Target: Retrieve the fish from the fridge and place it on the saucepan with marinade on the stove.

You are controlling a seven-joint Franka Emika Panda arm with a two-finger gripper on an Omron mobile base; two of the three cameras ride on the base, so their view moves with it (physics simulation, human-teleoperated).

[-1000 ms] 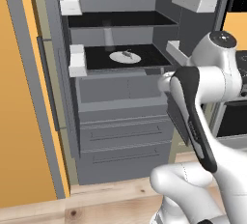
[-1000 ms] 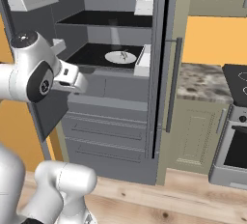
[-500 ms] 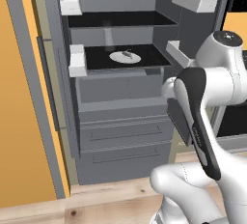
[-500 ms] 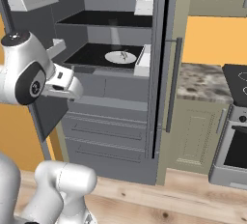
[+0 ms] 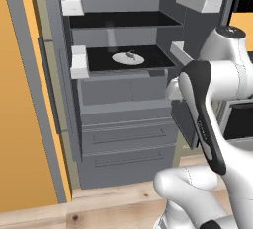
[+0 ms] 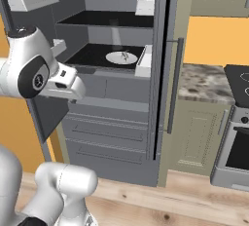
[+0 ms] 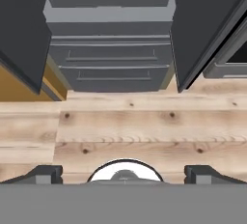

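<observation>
Tall grey fridge (image 5: 123,139) stands with both doors swung open; black shelves, white door bins, grey drawers below. Small pale grey-white fish (image 5: 130,54) lies on a round white plate (image 5: 122,60) on the lower black shelf (image 5: 148,62), roughly mid-shelf; same fish (image 6: 124,54) and plate (image 6: 115,59) visible from the right base camera.

White arm is bent in front of the fridge, hand at about the height of the top grey drawer, well apart from the fish and below the shelf it sits on. Hand camera looks down at the light wooden plank floor (image 7: 144,126) and the lower fridge drawers (image 7: 111,66). Two dark fingers (image 7: 46,174) sit at the far left and right of that view, spread wide with nothing between them; gripper (image 7: 124,175) holds nothing.

Black flat stove (image 6: 240,79) is far right, past a speckled stone counter (image 6: 199,81) over beige cabinets. Saucepan can't be made out.
</observation>
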